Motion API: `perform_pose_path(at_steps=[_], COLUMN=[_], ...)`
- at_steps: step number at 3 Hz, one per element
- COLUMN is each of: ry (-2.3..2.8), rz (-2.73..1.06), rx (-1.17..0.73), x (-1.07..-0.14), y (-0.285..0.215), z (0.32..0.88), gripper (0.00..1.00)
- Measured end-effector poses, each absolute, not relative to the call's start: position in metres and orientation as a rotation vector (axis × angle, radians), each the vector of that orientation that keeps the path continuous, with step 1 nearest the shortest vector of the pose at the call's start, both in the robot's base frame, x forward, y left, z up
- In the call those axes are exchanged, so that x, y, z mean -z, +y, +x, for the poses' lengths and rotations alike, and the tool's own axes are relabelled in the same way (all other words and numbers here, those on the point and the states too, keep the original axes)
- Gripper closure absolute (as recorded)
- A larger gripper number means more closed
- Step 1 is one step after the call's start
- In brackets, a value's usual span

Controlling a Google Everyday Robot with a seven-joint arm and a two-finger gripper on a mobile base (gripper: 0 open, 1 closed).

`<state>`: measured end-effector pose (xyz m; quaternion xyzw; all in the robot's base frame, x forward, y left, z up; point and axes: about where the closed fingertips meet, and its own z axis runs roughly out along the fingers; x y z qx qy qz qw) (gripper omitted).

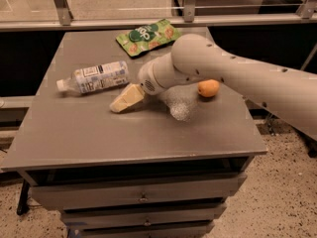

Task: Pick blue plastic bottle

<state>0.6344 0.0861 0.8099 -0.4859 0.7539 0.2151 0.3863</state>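
Observation:
The blue plastic bottle point(94, 77) lies on its side on the left part of the grey table point(74, 133). It is clear, with a white and pale-blue label, and its white cap points left. My gripper point(126, 99) is a cream wedge low over the table, just right of and in front of the bottle's base. It is close to the bottle but holds nothing that I can see. My white arm point(237, 78) reaches in from the right.
A green snack pouch point(146, 36) lies at the back of the table. An orange fruit point(208, 88) sits on the right, partly behind my arm. A clear crumpled plastic piece point(181, 105) lies under my wrist. Drawers point(143, 197) sit below the tabletop.

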Motion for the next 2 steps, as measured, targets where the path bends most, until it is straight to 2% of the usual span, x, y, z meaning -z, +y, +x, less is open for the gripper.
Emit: perform_pose_path(at_steps=[1, 2], ry=[1.919, 1.919], rz=[-1.237, -1.237], rx=[-0.547, -0.547], x=[-0.8099, -0.8100], y=[0.0860, 0.0859], z=[0.6344, 0.6345], gripper=[0.00, 0.18])
